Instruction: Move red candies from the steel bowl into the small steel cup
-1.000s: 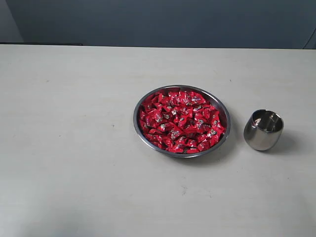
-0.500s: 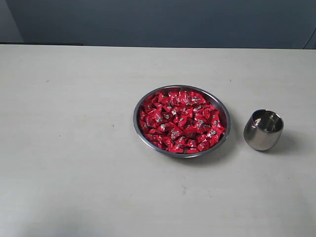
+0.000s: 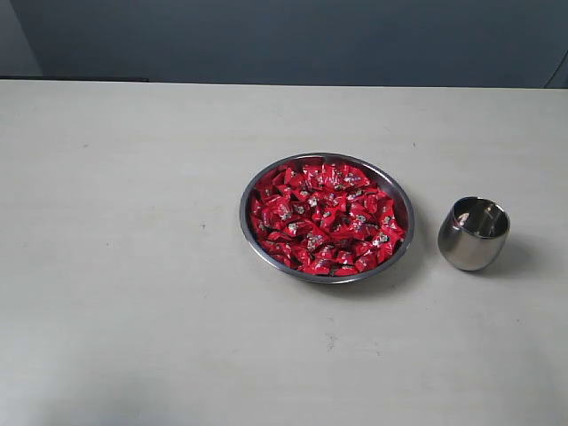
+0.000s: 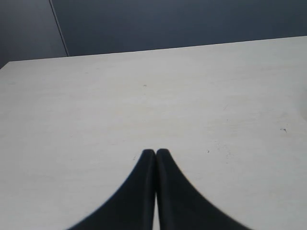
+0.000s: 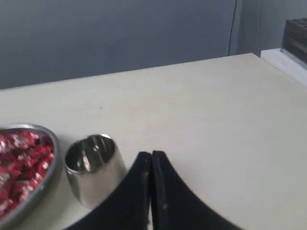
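The steel bowl (image 3: pixel 251 232) sits mid-table, heaped with red candies (image 3: pixel 324 217). To its right stands the small steel cup (image 3: pixel 473 233), and no candy shows inside it. Neither arm shows in the exterior view. In the right wrist view the cup (image 5: pixel 92 171) and the bowl's rim (image 5: pixel 53 143) with candies (image 5: pixel 21 163) can be seen. My right gripper (image 5: pixel 151 154) is shut, tips together, holding nothing, well above the table and short of the cup. My left gripper (image 4: pixel 155 152) is shut over bare table with nothing between its fingers.
The pale table (image 3: pixel 133 266) spreads wide on all sides of the bowl. A dark wall runs behind its far edge. In the right wrist view a white ledge with a dark box (image 5: pixel 295 40) stands past the table's corner.
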